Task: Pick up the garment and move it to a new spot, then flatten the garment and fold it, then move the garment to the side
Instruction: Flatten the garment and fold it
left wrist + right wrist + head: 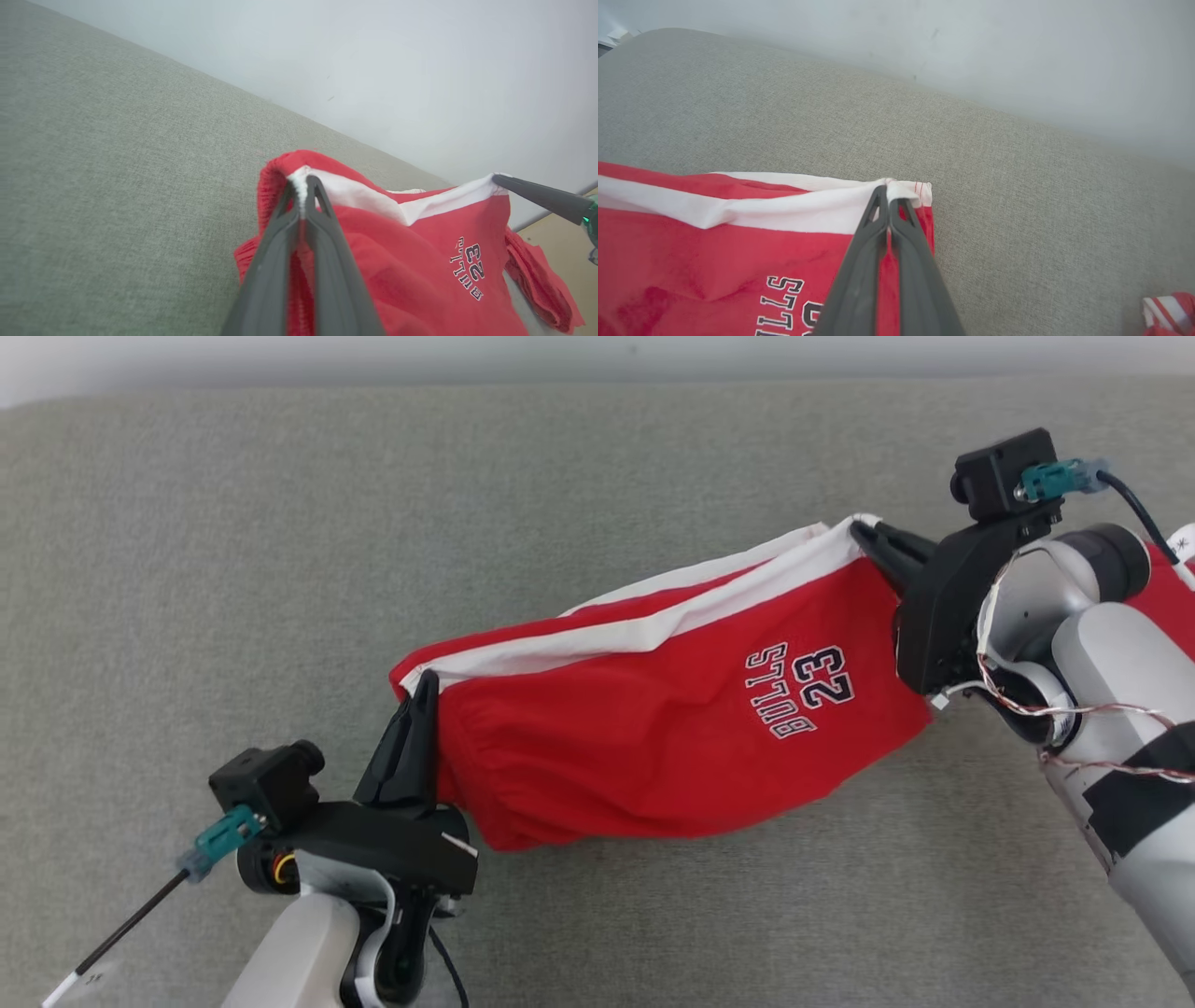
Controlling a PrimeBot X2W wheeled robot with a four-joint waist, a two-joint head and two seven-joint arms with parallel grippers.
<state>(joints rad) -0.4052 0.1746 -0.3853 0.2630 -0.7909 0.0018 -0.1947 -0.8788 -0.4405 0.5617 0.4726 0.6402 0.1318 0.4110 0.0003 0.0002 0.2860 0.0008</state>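
The garment (pixel 653 728) is a pair of red shorts with white side stripes and a "BULLS 23" print. It hangs stretched between my two grippers above the grey surface. My left gripper (pixel 428 683) is shut on its upper-left corner by the elastic waistband; in the left wrist view the garment (pixel 420 261) is pinched at the white stripe by that gripper (pixel 302 184). My right gripper (pixel 864 530) is shut on the upper-right corner, and in the right wrist view it (pixel 888 192) clamps the white hem of the garment (pixel 714 252). The right gripper's fingers (pixel 537 193) also appear in the left wrist view.
A grey fabric surface (pixel 280 523) spreads under everything, with a pale wall (pixel 971 46) along its far edge. Another red and white cloth (pixel 1169 312) lies at the right, partly behind my right forearm (pixel 1120 691).
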